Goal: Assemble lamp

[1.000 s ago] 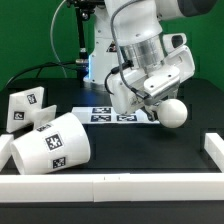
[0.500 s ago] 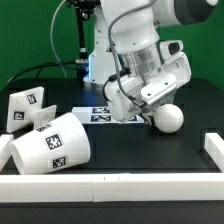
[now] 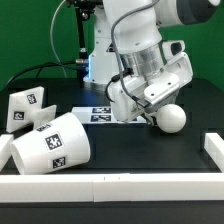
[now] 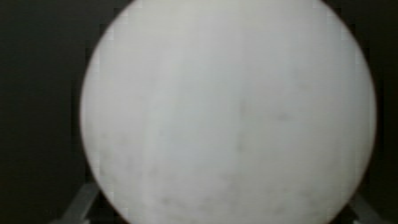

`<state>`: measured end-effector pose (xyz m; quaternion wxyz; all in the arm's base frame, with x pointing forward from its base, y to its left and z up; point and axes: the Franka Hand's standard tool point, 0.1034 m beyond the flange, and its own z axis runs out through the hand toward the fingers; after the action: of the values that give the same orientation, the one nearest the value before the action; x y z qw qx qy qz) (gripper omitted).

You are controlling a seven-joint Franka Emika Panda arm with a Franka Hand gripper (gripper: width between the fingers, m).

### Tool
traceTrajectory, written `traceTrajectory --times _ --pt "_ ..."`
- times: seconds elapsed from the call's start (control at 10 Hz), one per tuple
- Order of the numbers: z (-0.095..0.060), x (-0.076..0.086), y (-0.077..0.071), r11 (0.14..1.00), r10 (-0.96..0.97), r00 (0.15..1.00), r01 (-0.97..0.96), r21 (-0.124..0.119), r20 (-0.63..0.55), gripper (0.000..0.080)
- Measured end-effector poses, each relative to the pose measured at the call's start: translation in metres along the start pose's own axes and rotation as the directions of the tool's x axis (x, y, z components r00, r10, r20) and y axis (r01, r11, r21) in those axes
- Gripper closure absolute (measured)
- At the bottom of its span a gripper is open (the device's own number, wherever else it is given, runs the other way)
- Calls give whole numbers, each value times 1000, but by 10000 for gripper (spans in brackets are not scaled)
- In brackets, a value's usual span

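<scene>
Matte white plastic bulb (image 3: 174, 118) is down at the black table (image 3: 150, 152), near the marker board (image 3: 100, 113), head toward the exterior view's right. Gripper (image 3: 152, 117) covers its neck end; the jaws are clamped. Judged light, rigid, smooth: grip the neck, not the slippery dome

Robotics lab bench, black matte table (image 3: 150, 155) fenced by white rails (image 3: 120, 184), green backdrop (image 3: 20, 30) behind, white robot arm (image 3: 140, 30) at the back with cables (image 3: 40, 70) trailing, marker board (image 3: 100, 113) lying flat on the table, black-and-white square tags on the shade (image 3: 50, 148) and base (image 3: 25, 108).
</scene>
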<state>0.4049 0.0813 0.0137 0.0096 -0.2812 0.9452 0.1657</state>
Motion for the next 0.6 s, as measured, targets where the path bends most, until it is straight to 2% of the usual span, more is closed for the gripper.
traceTrajectory --times 0.2,0.3,0.6 --pt "0 0 0 1000 0 1000 0 0 -1 158" --pt "0 1 0 1000 0 1000 0 0 -1 118" --pt "0 1 0 1000 0 1000 0 -1 -1 101"
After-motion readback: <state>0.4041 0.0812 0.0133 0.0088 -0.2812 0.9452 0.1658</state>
